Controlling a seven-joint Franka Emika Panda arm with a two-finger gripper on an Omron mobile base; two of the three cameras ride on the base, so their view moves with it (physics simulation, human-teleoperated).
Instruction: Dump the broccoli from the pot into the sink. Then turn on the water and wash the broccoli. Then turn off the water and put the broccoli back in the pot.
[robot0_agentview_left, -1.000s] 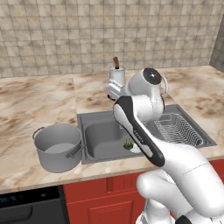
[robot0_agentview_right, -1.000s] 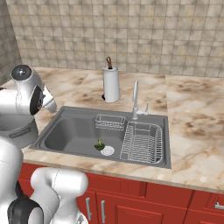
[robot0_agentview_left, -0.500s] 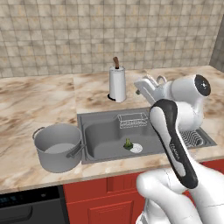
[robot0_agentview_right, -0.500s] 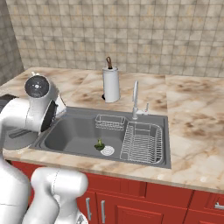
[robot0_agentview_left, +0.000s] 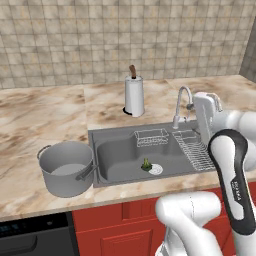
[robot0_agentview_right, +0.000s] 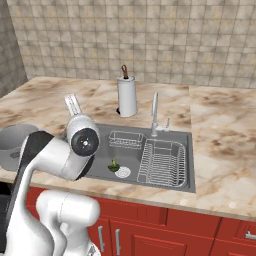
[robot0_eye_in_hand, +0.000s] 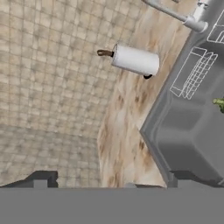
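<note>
Beside the drain, one broccoli (robot0_agentview_left: 146, 163) lies in the sink (robot0_agentview_left: 120, 155); one empty pot (robot0_agentview_left: 65, 168) stands at its left edge; gripper (robot0_agentview_left: 204, 116) spread, holding nothing.

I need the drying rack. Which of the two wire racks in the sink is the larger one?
The wire rack filling the sink's right part, beside the faucet; the small basket sits at the back.

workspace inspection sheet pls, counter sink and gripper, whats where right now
surface: marbled counter, bare around the sink
job's things: broccoli in the basin by the drain; pot upright on the counter left of the sink, nothing seen in it; faucet shows no stream
clutter: paper-towel roll behind the sink; wire racks in the sink
grippers: gripper open, holding nothing, raised in front of the sink
cables: nothing seen
surroundings: tiled wall, red cabinets
</note>
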